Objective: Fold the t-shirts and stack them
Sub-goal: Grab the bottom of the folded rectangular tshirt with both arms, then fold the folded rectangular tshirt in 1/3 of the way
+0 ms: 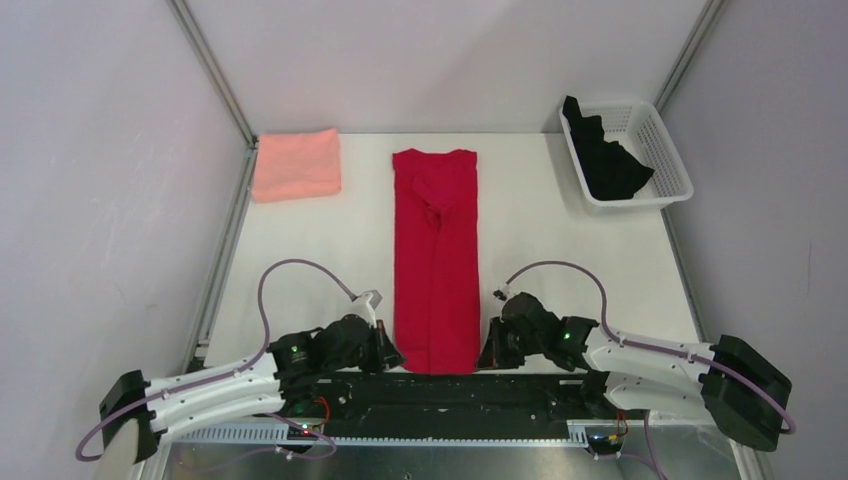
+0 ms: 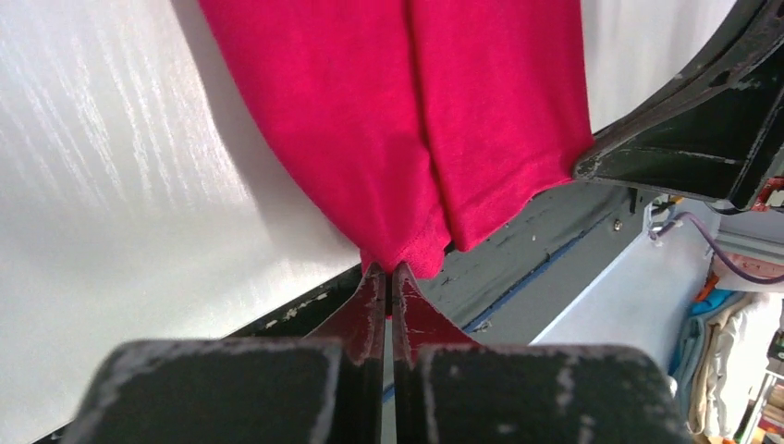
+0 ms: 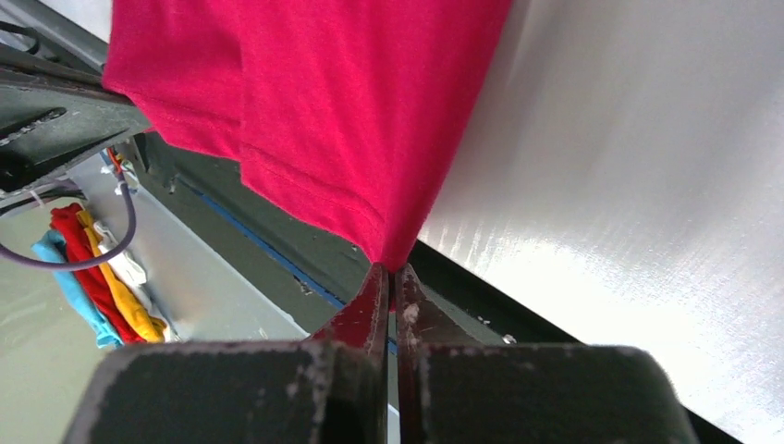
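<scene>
The bright red t-shirt [image 1: 436, 255] lies as a long narrow strip down the middle of the table, sleeves folded in. My left gripper [image 1: 392, 357] is shut on its near left hem corner [image 2: 407, 250]. My right gripper [image 1: 484, 357] is shut on its near right hem corner [image 3: 393, 242]. Both corners are at the table's near edge. The salmon-pink t-shirt [image 1: 296, 164] lies folded at the back left. The black t-shirt [image 1: 606, 155] lies crumpled in the white mesh basket [image 1: 668, 146] at the back right.
Metal frame posts stand at the back corners. A black rail [image 1: 450, 390] runs along the near table edge between the arm bases. Coloured cloths [image 3: 92, 259] hang below the table in the right wrist view.
</scene>
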Robot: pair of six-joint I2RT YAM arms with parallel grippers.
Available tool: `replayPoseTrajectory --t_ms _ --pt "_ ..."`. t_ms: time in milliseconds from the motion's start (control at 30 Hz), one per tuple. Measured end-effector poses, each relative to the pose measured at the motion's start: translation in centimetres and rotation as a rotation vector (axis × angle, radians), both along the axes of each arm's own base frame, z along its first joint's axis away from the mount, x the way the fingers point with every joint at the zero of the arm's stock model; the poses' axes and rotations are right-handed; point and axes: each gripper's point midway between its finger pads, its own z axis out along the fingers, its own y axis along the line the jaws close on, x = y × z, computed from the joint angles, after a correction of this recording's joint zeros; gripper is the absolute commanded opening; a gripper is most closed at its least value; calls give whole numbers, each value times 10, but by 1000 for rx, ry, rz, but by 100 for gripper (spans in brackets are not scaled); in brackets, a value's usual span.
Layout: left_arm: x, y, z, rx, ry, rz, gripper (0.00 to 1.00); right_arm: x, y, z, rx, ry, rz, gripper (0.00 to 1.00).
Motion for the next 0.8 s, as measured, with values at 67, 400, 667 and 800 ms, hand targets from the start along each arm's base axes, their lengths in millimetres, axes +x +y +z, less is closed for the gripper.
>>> replayPoseTrajectory --t_ms 67,400,667,800 --pt "2 -1 2 -8 -14 0 0 1 2 3 14 -9 4 0" --pt "72 -10 39 59 -165 96 0 79 -6 45 108 -132 -156 0" --pt "162 -8 69 87 -253 208 0 162 3 71 125 -179 -187 0" --pt "198 -1 74 122 -264 253 0 206 7 80 126 -205 -196 0"
